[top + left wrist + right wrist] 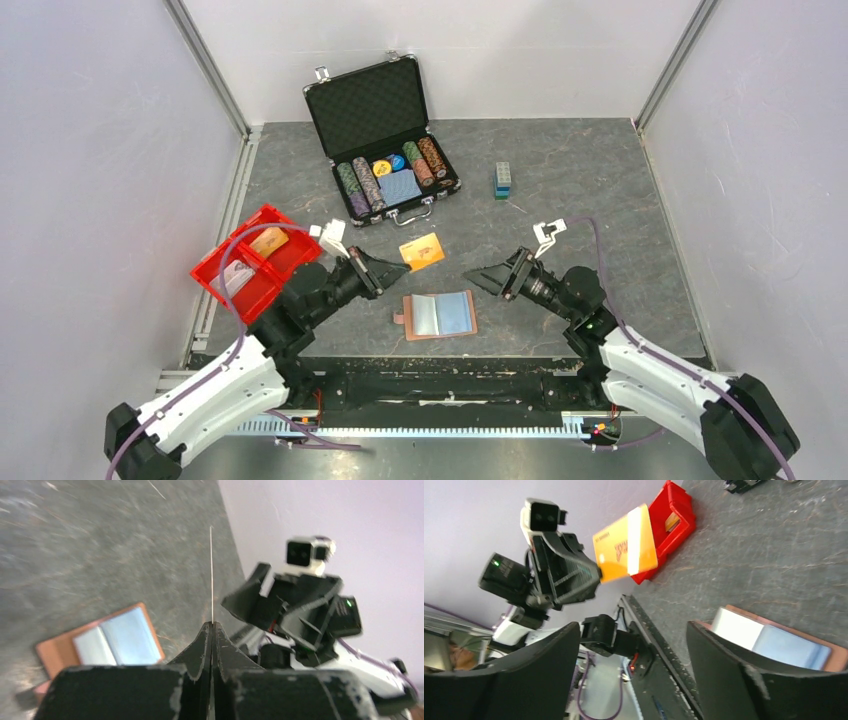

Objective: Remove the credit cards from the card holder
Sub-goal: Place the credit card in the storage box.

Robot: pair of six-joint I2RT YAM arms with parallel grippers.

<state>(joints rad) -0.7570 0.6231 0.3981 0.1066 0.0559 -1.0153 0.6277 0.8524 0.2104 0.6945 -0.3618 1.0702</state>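
One orange credit card (421, 252) is out of the card holder (52, 656): the left hand (397, 269) has its fingers pressed tight on one edge and holds the card in the air, above the surface and apart from the holder. The right hand (477, 276) hangs beside it with its fingers spread wide and nothing between them. The holder lies open and flat on the surface between the two arms, and its pale sleeves show no cards in them, so I judge the job nearly done. The held card is not yet set down anywhere. A red bin (205, 275) stands to the left with small items inside; whether those are cards I cannot tell.
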